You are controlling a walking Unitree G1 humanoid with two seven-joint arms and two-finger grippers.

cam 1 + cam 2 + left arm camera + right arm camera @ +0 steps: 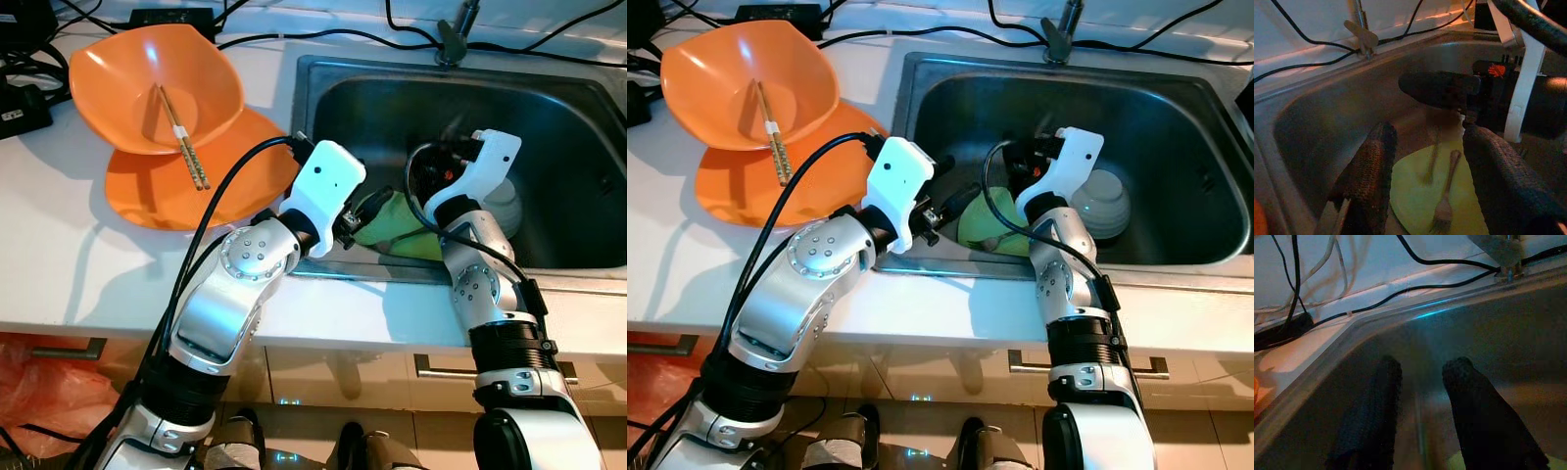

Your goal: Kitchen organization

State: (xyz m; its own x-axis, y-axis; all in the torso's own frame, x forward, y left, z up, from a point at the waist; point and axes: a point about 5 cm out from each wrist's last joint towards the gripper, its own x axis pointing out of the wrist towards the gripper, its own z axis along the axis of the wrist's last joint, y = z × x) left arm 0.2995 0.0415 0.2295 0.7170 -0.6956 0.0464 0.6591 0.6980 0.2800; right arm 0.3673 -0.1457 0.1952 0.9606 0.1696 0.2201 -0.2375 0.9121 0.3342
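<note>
1. Left gripper [1425, 171] reaching over the near rim into the steel sink [549, 108], fingers [1369, 176] spread wide, holding nothing, hovering just above a yellow-green plate [1420, 196].
2. Right gripper [1420, 401] also down inside the sink, just beside the left one, fingers [1474, 406] parted by a narrow gap, nothing between them, aimed at the far wall of the basin.
3. Yellow-green plate lying in the near part of the sink, between the two grippers in the head views [397, 225].
4. On that plate, a metal fork [1444, 205] with tines toward the left wrist camera, and next to it a second slim metal utensil [1432, 161], type unclear.
5. Pale bowl [1102, 201] upside down on the sink floor, just right of the right arm.
6. Faucet [453, 34] at the back edge of the sink, black cables [284, 37] trailing along the white desk [59, 235] behind it.
7. Left of the sink, on the desk, an orange bowl [118, 78] resting on an orange plate [157, 196].
8. Pair of chopsticks [184, 137] lying inside the orange bowl, handle ends reaching over its near rim.
9. Below the desk, cabinet fronts with metal handles [446, 370], and an orange-red plastic bag [44, 397] at the far left.
</note>
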